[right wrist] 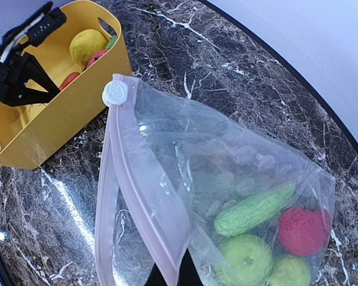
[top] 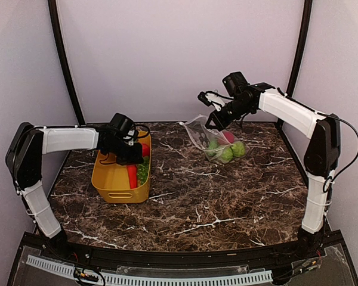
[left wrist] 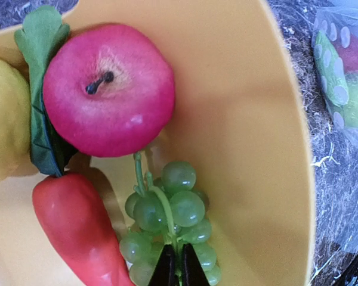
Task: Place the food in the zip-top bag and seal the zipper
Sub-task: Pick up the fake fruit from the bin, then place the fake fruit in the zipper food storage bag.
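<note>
I see open marble table (top: 197, 202) between the basket (top: 110, 182) at 9 o'clock and the bag (top: 221, 140) at 1 o'clock, with walls close behind. My left gripper (left wrist: 179, 269) pinches tight on the grapes (left wrist: 170, 217) inside the basket. My right gripper (right wrist: 173, 275) clamps the bag by its zipper strip (right wrist: 137, 202).

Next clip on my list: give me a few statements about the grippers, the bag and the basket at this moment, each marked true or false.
1. The left gripper is closed on the green grapes in the yellow basket. True.
2. The zip-top bag is empty. False: it holds a cucumber, a red apple and green round fruits.
3. The right gripper pinches the bag at its zipper. True.
4. The lemon lies in the bag. False: it lies in the basket.
</note>
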You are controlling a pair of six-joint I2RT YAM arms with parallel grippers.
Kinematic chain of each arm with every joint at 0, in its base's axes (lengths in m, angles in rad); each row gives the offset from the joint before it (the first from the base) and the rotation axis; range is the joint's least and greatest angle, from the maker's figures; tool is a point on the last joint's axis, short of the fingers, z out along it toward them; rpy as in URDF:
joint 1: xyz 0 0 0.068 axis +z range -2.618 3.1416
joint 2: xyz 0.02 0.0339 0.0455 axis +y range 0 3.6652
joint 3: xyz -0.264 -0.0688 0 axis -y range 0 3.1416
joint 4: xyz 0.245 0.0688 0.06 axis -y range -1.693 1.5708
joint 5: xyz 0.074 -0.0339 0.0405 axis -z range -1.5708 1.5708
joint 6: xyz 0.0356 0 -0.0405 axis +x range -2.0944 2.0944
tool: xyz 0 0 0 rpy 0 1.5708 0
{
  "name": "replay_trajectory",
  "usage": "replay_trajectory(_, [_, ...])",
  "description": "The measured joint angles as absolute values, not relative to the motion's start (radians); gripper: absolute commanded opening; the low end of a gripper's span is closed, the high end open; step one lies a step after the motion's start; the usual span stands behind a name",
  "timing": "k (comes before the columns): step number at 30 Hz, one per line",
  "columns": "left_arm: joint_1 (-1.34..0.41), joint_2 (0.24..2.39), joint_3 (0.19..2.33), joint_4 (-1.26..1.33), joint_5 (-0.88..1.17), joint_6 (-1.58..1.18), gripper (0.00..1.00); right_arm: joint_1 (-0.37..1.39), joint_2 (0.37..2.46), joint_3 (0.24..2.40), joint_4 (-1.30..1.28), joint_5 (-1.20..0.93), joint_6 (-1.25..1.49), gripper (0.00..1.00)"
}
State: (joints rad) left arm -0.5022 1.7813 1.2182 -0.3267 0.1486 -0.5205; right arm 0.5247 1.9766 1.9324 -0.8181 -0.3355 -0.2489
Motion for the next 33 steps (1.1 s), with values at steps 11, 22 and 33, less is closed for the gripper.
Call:
replay_trajectory(11, [-0.502,1.636,1.357,-0.420,0.117,-0.402,0.01,0.525,1.977,1.939,-0.825,-0.335,-0.253,0.00])
replay_trajectory(22, [-0.502,1.548,1.495,-0.405,0.183,-0.334,0.01,0.525,1.977,1.958,-0.836,-0.318,-0.253,0.00])
replay_trajectory(33, [-0.539,1.533,1.510,-0.118,0.284,-0.371,0.01,0.533,1.977,1.977,-0.849,-0.323,-0.249,0.00])
